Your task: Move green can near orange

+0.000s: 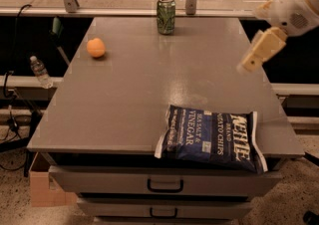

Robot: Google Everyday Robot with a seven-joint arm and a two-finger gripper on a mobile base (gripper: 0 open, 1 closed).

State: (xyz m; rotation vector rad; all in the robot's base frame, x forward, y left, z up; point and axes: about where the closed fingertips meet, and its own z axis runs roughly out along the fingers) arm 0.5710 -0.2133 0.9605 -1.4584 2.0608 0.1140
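Note:
The green can (166, 15) stands upright at the far edge of the grey table (129, 94), near the middle. The orange (95, 48) lies on the table to the left, nearer than the can. My gripper (252, 58) hangs above the table's right edge, pale and blurred, well to the right of the can and holding nothing that I can see.
A dark blue bag of chips (212, 137) lies at the front right of the table, overhanging the edge. A clear plastic bottle (40, 71) sits on a ledge left of the table. Drawers (164, 185) are below the front edge. Metal posts stand behind the table.

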